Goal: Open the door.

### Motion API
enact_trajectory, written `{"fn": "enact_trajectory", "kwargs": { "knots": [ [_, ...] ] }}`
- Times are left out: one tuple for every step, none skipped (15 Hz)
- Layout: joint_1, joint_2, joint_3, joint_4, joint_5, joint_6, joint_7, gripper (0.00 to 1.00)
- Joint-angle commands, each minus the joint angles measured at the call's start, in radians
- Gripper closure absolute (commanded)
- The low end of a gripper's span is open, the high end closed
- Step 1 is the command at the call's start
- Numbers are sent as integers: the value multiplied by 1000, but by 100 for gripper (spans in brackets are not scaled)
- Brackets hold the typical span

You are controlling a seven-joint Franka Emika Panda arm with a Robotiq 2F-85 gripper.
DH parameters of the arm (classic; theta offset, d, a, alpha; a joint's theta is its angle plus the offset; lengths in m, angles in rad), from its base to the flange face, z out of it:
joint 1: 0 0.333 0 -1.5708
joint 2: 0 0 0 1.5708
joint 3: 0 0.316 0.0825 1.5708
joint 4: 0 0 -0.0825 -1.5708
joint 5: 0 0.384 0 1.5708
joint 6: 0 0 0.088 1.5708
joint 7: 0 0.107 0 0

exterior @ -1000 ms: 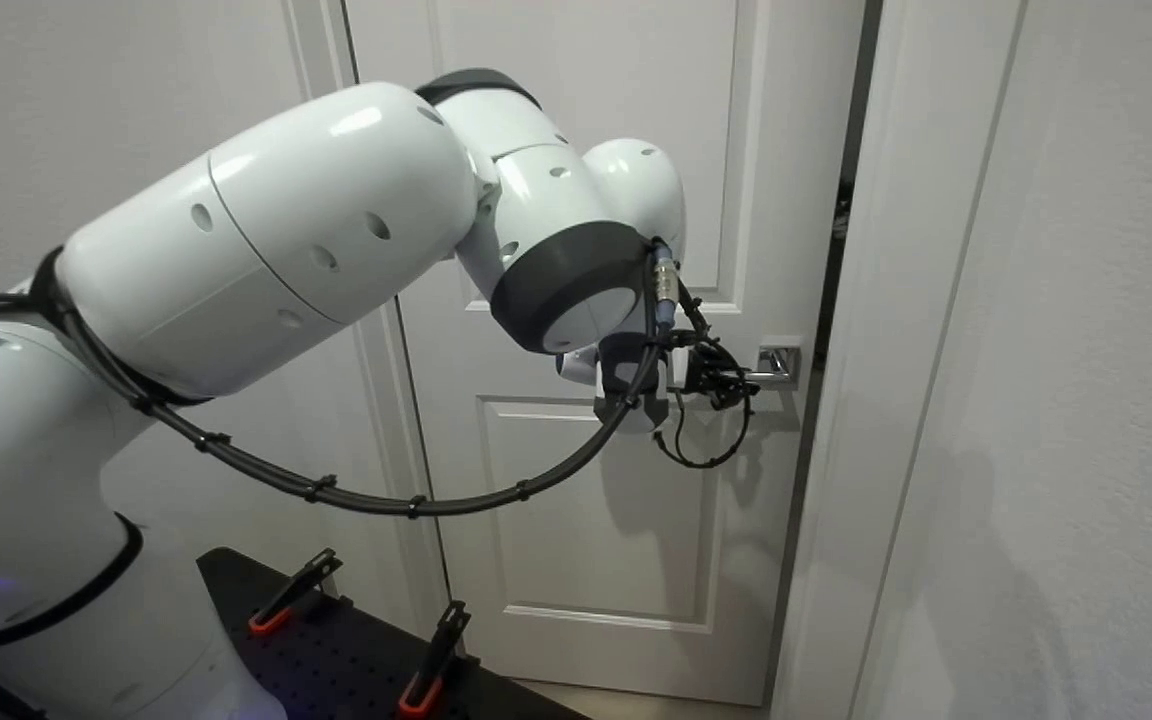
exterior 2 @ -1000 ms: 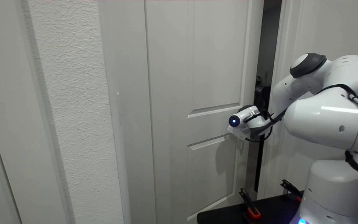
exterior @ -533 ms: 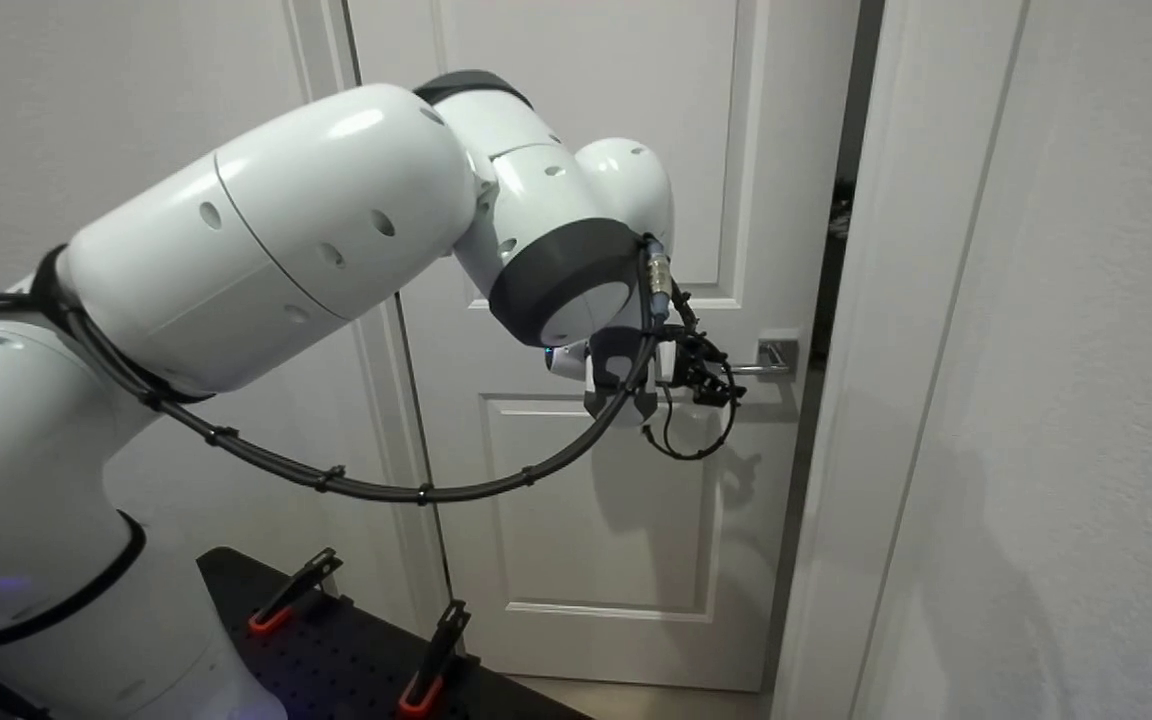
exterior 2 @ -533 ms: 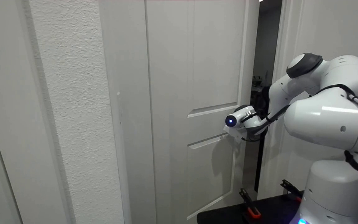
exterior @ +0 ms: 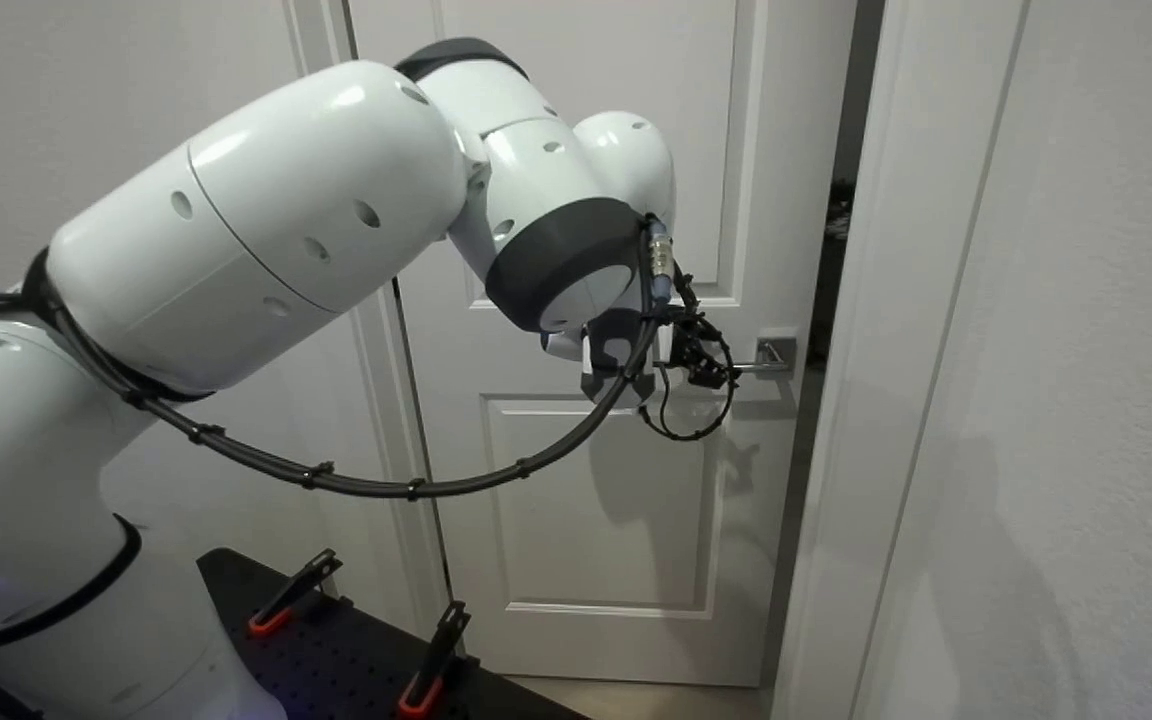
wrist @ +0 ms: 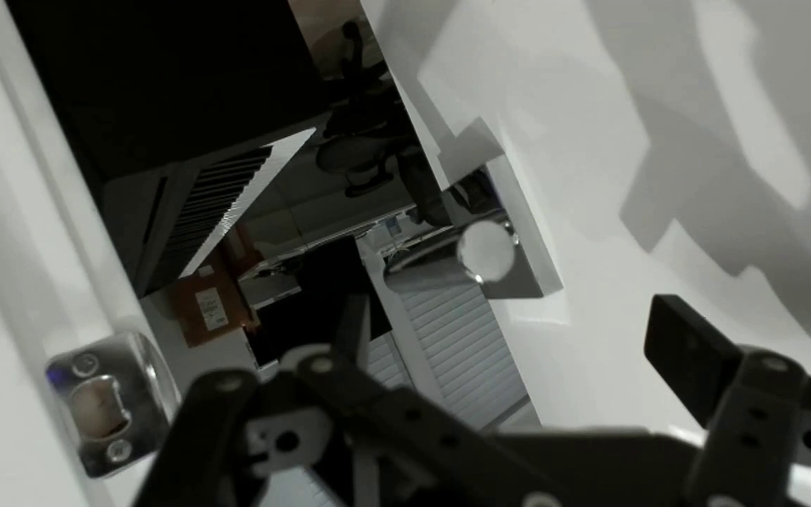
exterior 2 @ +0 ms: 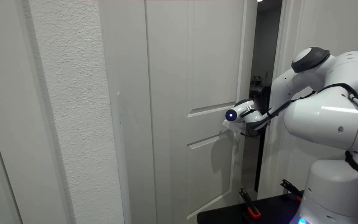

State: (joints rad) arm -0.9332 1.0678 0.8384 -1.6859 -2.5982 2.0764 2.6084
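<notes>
The white panelled door [exterior: 616,500] stands ajar in both exterior views, a dark gap showing along its handle side. Its silver lever handle [exterior: 768,360] sticks out from a square plate; from the opposite side, the door face [exterior 2: 216,68] shows but the handle is hidden. In an exterior view my gripper [exterior: 721,372] is close to the lever's free end. Seen from the wrist, the gripper [wrist: 511,313] is open, its fingers wide apart with nothing gripped. The round lever end [wrist: 486,251] appears above the space between the fingertips, apart from both.
A metal strike plate [wrist: 106,405] sits on the door frame [exterior: 861,400] across the gap. Beyond it, a dark room shows an orange box [wrist: 212,310] and a slatted surface [wrist: 458,345]. Cables [exterior: 366,488] hang below the arm. Clamps [exterior: 423,675] grip the black base table [exterior: 336,655].
The gap beside the door has widened as its free edge swung away from the frame. The arm has risen a little, and more of the lever shows beside the gripper.
</notes>
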Motion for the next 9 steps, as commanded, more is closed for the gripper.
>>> {"fn": "enact_trajectory", "kwargs": {
  "knots": [
    [-114,-95,65,-124,41,78,0,0],
    [-140,-107,82,-143,60,100,-12,0],
    [-167,-123,98,-162,87,124,-31,0],
    [-110,-225,7,-168,165,204,31,0],
    [-114,-257,-5,-181,203,245,37,0],
    [-108,-294,-26,-189,249,298,31,0],
    [-101,-332,-51,-195,292,354,25,0],
    [-86,-368,-78,-199,338,405,20,0],
    [-70,-407,-109,-205,392,461,6,0]
  ]
}}
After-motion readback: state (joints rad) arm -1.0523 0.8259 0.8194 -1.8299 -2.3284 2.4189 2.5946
